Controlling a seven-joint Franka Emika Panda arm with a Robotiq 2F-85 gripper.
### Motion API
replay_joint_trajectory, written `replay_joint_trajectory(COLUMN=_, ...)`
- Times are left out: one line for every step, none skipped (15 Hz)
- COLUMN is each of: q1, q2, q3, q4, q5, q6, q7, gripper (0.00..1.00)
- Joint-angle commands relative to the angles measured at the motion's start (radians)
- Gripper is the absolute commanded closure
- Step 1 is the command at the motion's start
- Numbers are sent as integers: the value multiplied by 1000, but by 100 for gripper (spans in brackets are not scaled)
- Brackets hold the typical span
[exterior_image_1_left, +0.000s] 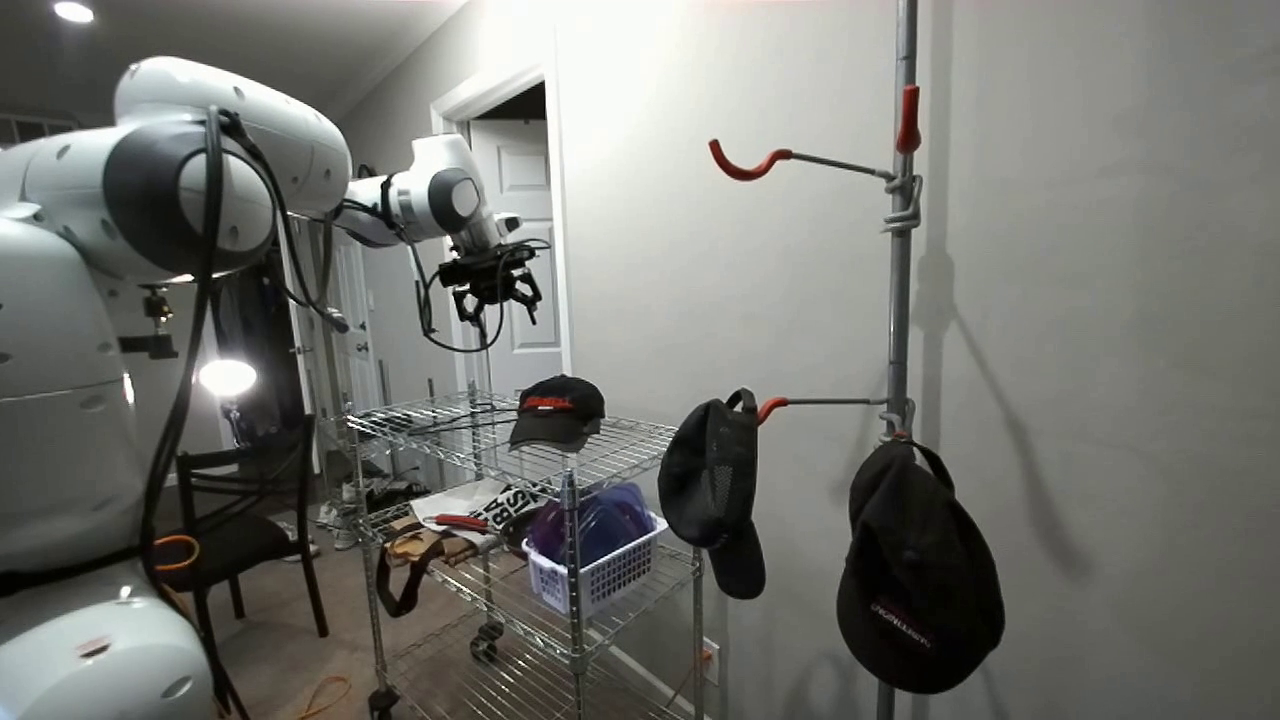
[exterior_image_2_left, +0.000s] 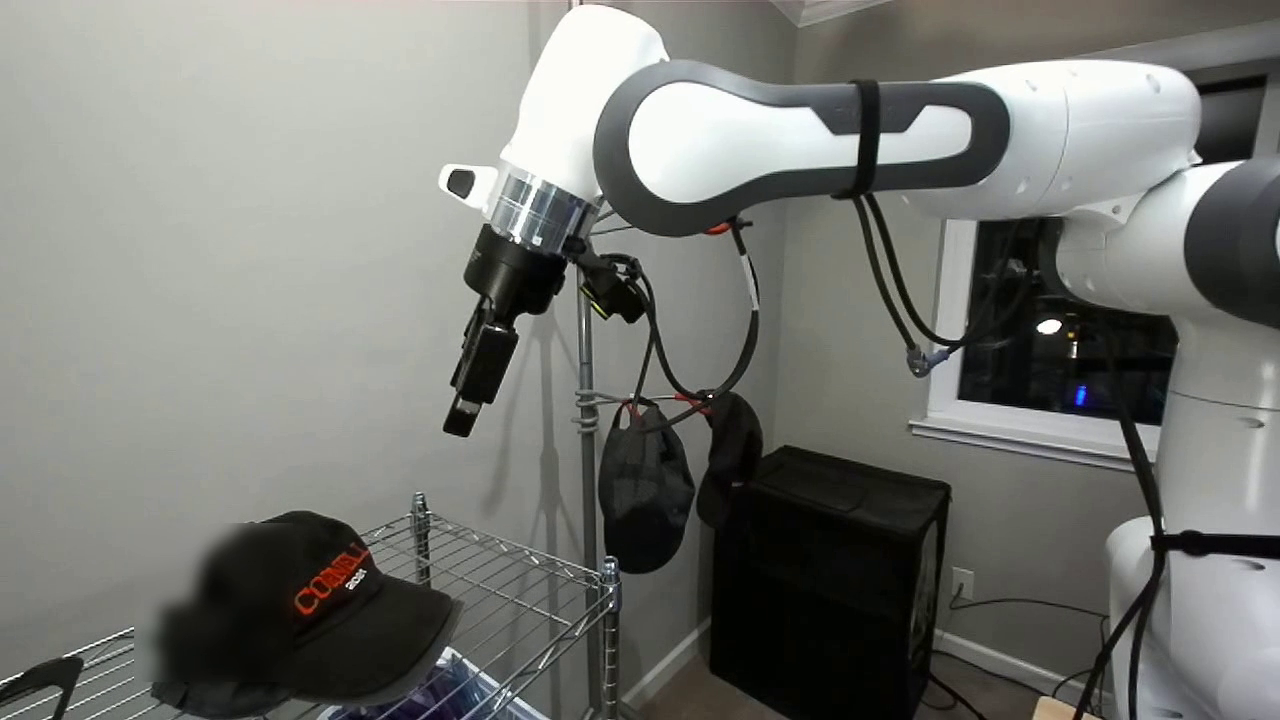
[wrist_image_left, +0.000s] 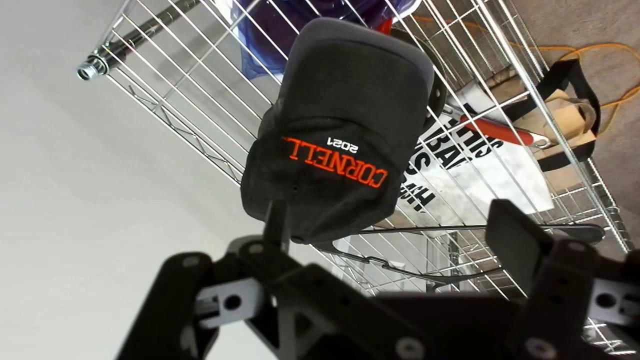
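My gripper (exterior_image_1_left: 509, 330) hangs in the air over the wire cart, pointing down, its jaws apart and nothing between them. Below it a black cap (exterior_image_1_left: 557, 410) with red CORNELL lettering rests on the top wire shelf (exterior_image_1_left: 640, 440). In the wrist view the cap (wrist_image_left: 340, 125) lies beyond the left fingertip, brim away from my gripper (wrist_image_left: 392, 220). A black hanger (wrist_image_left: 440, 228) lies on the shelf beside the cap. In an exterior view the cap (exterior_image_2_left: 310, 600) sits lower than my gripper (exterior_image_2_left: 460, 418), well apart from it; part of the cap is blurred there.
A grey pole (exterior_image_1_left: 900, 300) carries red-tipped hooks (exterior_image_1_left: 745, 165); a mesh-backed cap (exterior_image_1_left: 710, 480) and another black cap (exterior_image_1_left: 915, 570) hang on it. A white basket (exterior_image_1_left: 600, 575) sits on the cart's lower shelf. A black box (exterior_image_2_left: 830, 570) stands near the window. Cables loop from the arm.
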Motion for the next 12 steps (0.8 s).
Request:
replay_joint_trajectory(q1=10, q2=89, q3=13, q4=74, q5=-50, q6=-20, q7=6, gripper=0)
replay_joint_trajectory(q1=16, q2=133, q3=17, q4=103, q5=-65, q6=-18, q7=6, gripper=0)
replay_joint_trajectory(q1=22, q2=167, q3=19, q4=122, q5=-77, q6=-11, q7=14, gripper=0)
replay_joint_trajectory(q1=29, q2=203, q3=19, q4=139, q5=-87, q6=-5, q7=12, gripper=0)
replay_joint_trajectory(q1=39, q2=240, q3=18, q4=164, q5=-94, q6=-5, q7=9, gripper=0)
replay_joint_trajectory(q1=51, q2=279, q3=18, q4=188, q5=-103, q6=-2, q7=9, gripper=0)
replay_joint_trajectory(q1=65, q2=319, q3=16, q4=220, q5=-114, q6=-3, q7=12, gripper=0)
replay_joint_trajectory(q1=83, q2=358, q3=13, q4=255, q5=-132, q6=-9, q7=13, gripper=0)
replay_joint_trajectory(q1=101, q2=395, q3=9, q4=290, q5=-146, q6=-12, q7=14, gripper=0)
replay_joint_trajectory(q1=120, q2=430, q3=5, q4=324, q5=-163, q6=-9, q7=12, gripper=0)
replay_joint_trajectory(q1=141, q2=460, q3=-4, q4=359, q5=-185, q6=-13, q7=22, gripper=0)
replay_joint_trajectory(q1=160, q2=489, q3=-12, q4=391, q5=-204, q6=-16, q7=25, gripper=0)
